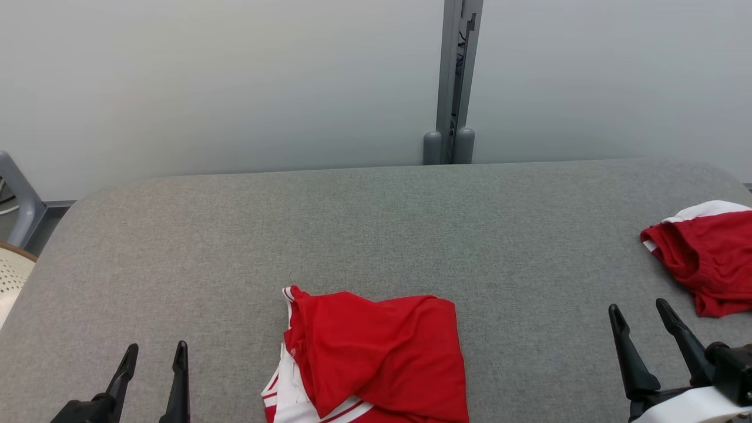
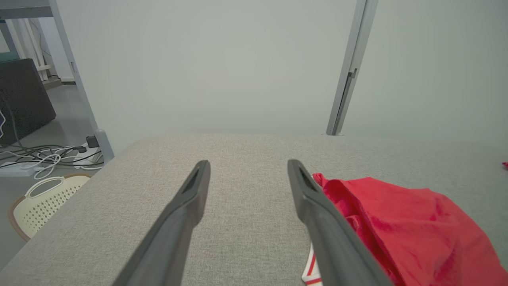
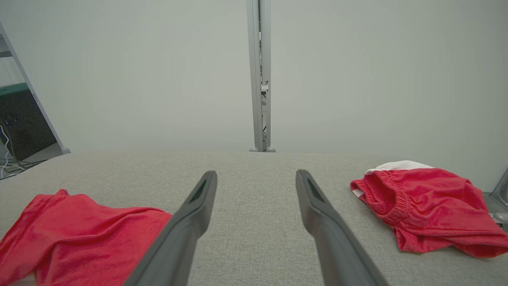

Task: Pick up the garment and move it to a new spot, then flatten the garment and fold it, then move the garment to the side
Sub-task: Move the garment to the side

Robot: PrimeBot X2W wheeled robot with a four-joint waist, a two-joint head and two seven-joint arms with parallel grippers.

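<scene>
Lying near the front edge: red-and-white garment (image 1: pixel 376 352), crumpled, on the grey worktop (image 1: pixel 376 235), between the hands.
Left hand (image 1: pixel 157 346): open, empty, apart, left of the garment.
Right hand (image 1: pixel 637 306): open, empty, near red shorts (image 1: pixel 705 258).
Shorts: at the worktop's right end, well apart from the garment.

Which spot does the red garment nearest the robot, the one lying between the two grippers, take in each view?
Head view: red garment at bottom centre, on the grey table.
Left wrist view: lower right.
Right wrist view: lower left corner.
Shared landmark: the grey upright post behind the table's far edge.
</scene>
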